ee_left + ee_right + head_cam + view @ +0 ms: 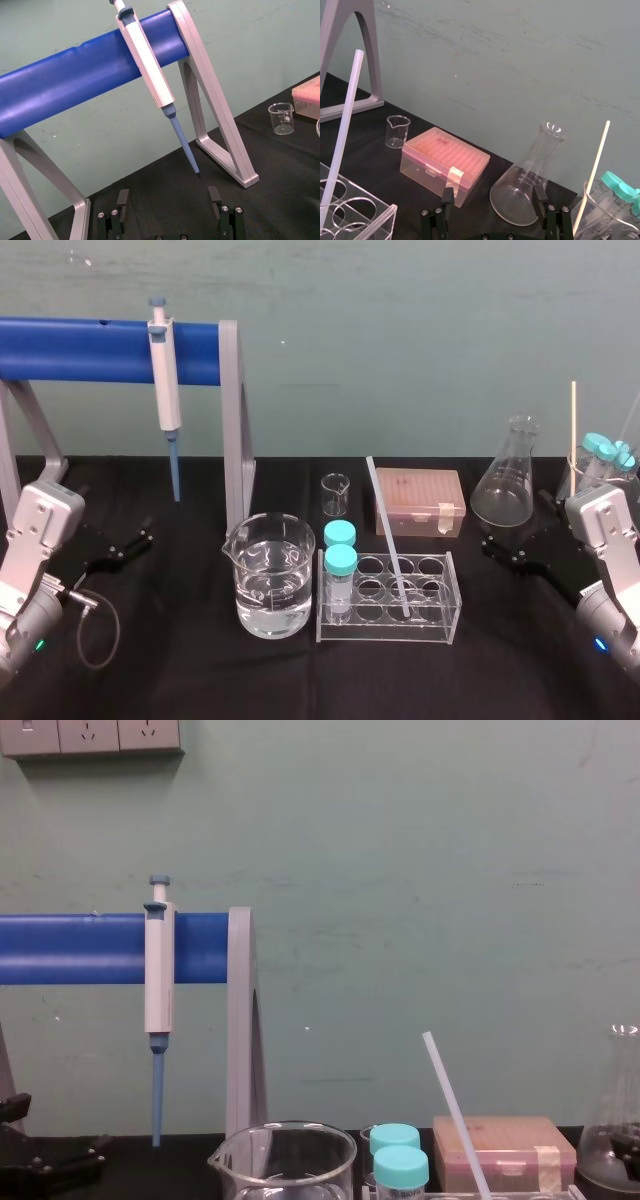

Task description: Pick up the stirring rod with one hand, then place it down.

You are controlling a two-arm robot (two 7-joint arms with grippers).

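- Tabletop point(180, 680) under black cloth carries the whole bench set, with room left along its front edge, where we judge the rod could later be laid down.
- Pipette stand point(100, 350), a blue bar on grey legs, fills the back left corner; it keeps the pipette point(165, 380) hanging tip-down, off the cloth.
- Left gripper point(168, 195) rests low by the left edge, fingers spread apart around nothing, facing the stand's foot; we read it as parked.
- Right gripper point(491, 194) sits by the right edge, its fingers likewise apart and empty, pointing toward the flask point(508, 480) and the pink tip box point(420, 500) at the back right. We think this is the arm better placed to reach.
- Large beaker point(268, 585) of water stands front centre, just beside the rack.
- Clear tube rack point(440, 625) sits front centre, to the right of the beaker, with two teal-capped vials point(340, 570) upright in its left wells.
- Stirring rod point(386, 535) stands in a well toward the rack's right half and leans back and left, its top free above the tip box. The rack props it, so the upper length is open to a grasp; nothing has lifted it yet.
- Small beaker point(335, 495) is empty behind the vials.
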